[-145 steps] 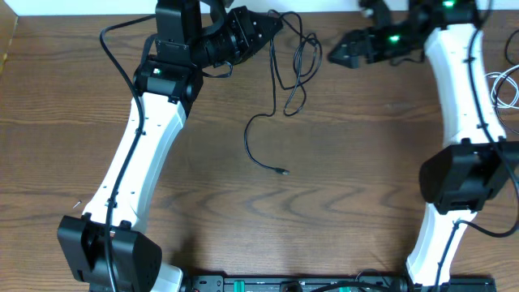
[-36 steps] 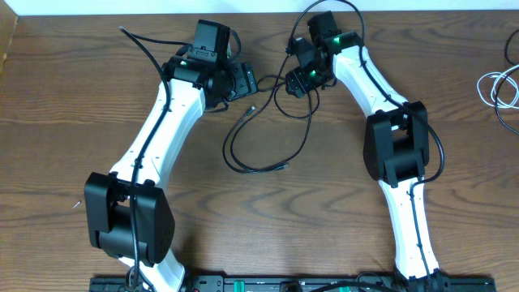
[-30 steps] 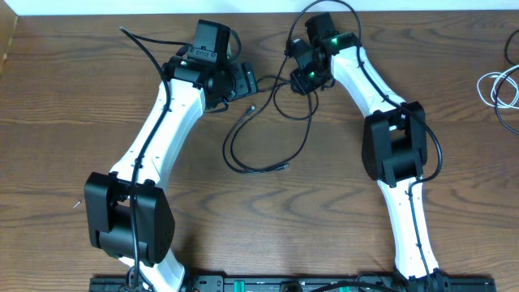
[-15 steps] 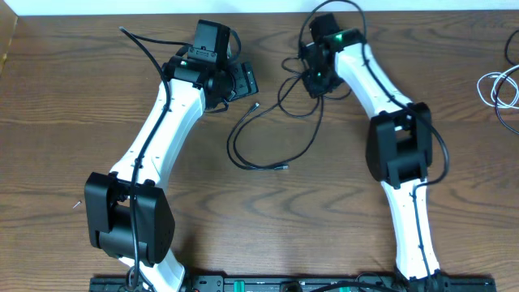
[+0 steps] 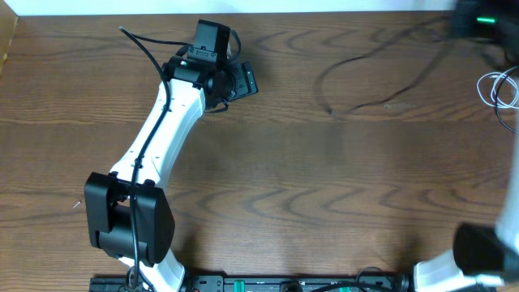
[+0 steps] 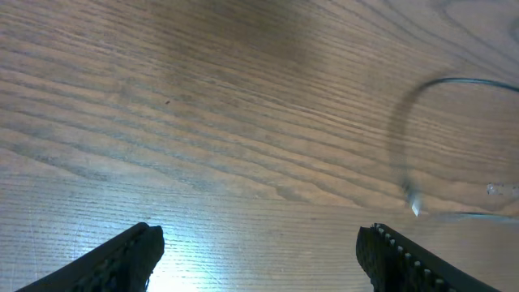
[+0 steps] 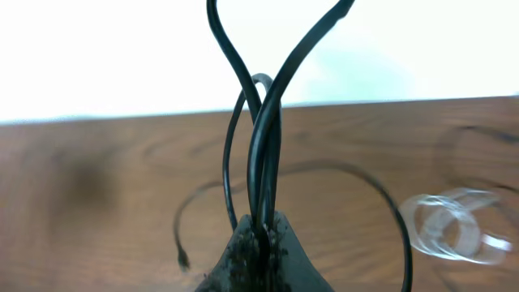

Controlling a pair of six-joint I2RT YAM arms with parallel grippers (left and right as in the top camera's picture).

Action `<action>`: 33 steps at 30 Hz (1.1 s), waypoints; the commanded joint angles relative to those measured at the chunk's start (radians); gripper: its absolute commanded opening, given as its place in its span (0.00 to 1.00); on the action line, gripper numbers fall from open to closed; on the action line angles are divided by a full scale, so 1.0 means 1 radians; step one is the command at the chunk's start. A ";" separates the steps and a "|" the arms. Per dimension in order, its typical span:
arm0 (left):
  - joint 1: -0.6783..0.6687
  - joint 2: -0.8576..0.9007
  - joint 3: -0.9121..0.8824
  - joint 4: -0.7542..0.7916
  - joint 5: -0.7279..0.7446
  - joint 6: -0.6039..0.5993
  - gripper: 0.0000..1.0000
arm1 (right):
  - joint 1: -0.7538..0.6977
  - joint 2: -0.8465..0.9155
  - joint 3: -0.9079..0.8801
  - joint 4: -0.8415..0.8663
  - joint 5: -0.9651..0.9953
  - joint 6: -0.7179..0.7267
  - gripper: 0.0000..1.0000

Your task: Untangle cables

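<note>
Firmly, right tool [image 7: 259, 233] pinches black cables [image 7: 263, 142]; left tool [image 6: 258, 241] gapes wide.

Soft, even light covers the brown wood-grain worktop [image 5: 284, 186], shadows faint. The white-and-black right arm [image 5: 478, 251] smears into motion blur along the right edge. From the left wrist, white glare washes out the worktop's lower edge. From the right wrist, thin black cords [image 7: 263, 162] stand dark against a blown-out white background; a white coiled cable [image 7: 450, 227] is blurred.

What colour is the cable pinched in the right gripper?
The cable is black, clearest in the right wrist view.
</note>
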 commanded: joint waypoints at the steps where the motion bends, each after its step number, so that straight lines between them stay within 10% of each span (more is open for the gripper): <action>1: 0.006 -0.006 0.003 -0.002 -0.017 0.020 0.82 | -0.132 -0.084 0.003 -0.005 -0.019 0.035 0.01; 13: 0.006 -0.006 0.003 -0.002 -0.017 0.020 0.82 | -0.606 -0.182 0.003 0.028 -0.252 0.056 0.01; 29: 0.006 -0.006 0.003 -0.017 -0.017 0.020 0.82 | -0.640 0.248 0.003 0.048 -0.204 0.040 0.01; 31: 0.006 -0.006 0.003 -0.018 -0.017 0.020 0.82 | -0.640 0.309 0.003 0.046 -0.189 0.032 0.11; 32: 0.006 -0.006 0.003 -0.017 -0.017 0.020 0.82 | -0.640 0.337 0.003 0.043 -0.190 0.026 0.31; 33: 0.006 -0.006 0.003 -0.017 -0.017 0.020 0.82 | -0.640 0.361 0.003 0.037 -0.190 0.026 0.74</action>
